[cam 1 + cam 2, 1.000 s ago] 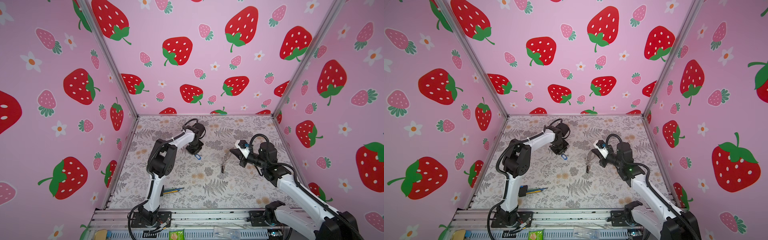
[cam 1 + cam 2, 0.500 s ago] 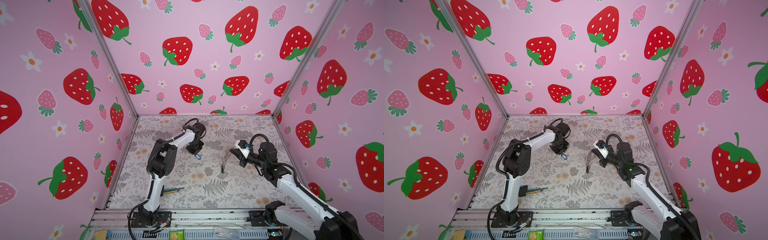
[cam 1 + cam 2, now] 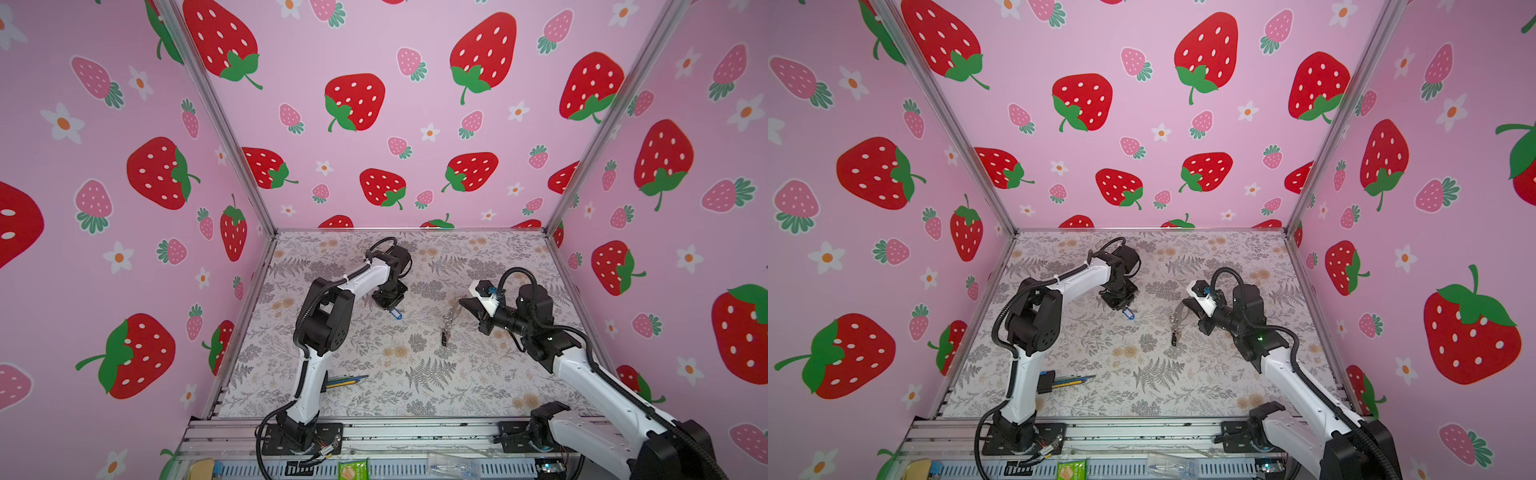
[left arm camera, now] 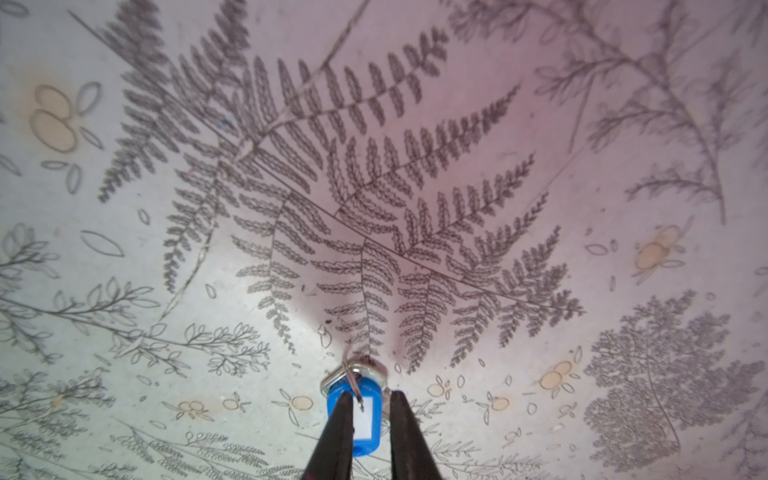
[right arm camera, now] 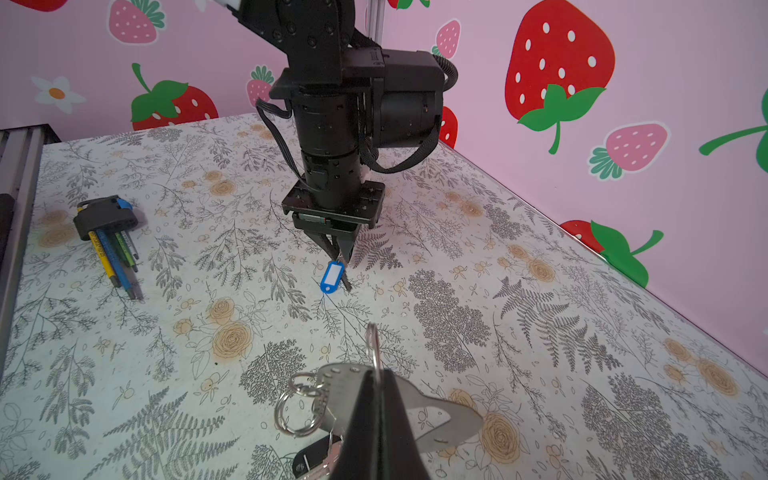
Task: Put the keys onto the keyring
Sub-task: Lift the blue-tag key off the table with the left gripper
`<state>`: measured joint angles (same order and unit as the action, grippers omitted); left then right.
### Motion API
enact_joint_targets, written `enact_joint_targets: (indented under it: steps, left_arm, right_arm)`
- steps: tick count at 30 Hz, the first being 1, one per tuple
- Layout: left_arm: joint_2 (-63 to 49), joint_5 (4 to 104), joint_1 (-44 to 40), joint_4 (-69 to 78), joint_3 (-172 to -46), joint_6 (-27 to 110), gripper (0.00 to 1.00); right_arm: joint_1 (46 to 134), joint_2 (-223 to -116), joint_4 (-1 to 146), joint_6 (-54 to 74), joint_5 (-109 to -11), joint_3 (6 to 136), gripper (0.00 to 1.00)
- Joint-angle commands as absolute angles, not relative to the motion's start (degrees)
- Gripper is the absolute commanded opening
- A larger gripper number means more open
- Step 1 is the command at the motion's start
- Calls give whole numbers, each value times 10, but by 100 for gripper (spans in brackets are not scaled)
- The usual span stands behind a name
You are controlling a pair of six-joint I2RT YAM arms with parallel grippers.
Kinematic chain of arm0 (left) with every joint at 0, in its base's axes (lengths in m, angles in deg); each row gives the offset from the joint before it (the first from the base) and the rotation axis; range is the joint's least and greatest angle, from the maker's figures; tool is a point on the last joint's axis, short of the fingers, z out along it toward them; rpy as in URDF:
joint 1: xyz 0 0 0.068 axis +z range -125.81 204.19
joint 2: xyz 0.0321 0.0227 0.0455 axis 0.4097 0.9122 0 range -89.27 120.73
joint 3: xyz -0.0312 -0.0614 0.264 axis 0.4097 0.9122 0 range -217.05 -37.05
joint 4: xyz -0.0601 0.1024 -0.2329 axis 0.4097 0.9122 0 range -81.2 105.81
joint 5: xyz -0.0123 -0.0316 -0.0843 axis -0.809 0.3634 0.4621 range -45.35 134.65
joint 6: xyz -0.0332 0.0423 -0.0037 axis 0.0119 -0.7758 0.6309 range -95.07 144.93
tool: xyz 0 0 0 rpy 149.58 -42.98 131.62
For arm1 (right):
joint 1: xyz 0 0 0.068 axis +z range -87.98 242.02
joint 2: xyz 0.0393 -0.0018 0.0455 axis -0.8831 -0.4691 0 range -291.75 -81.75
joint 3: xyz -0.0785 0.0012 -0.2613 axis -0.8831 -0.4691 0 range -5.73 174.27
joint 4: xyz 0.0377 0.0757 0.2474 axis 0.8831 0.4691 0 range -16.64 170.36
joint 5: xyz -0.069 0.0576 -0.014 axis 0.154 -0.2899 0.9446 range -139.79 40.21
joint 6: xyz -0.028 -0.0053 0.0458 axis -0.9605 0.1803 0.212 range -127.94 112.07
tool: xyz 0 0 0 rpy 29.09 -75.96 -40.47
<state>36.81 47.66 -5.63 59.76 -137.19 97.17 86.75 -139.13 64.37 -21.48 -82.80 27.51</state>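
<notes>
Keyring [image 5: 338,380] hangs clear of the table [image 5: 540,332], clamped tight in the right gripper [image 5: 376,378] so its rings and the black-tagged key [image 5: 311,457] dangle free, while the left gripper [image 4: 365,399] is still part open over the blue-tagged key [image 4: 361,419] low at the tabletop, probably for threading.

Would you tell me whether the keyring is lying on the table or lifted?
Lifted: the right hand is shut on the keyring, which hangs above the table, a black-tagged key dangling below.
</notes>
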Motion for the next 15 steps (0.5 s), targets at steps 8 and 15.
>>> enact_joint_targets:
  steps: [8, 15]
  left_arm:
    - [381, 465, -60, 620, -1380, 972, 16]
    - [383, 462, -60, 624, -1378, 968, 17]
  right_arm:
    - [867, -1393, 630, -219, -840, 272, 0]
    - [867, -1393, 630, -220, -842, 271, 0]
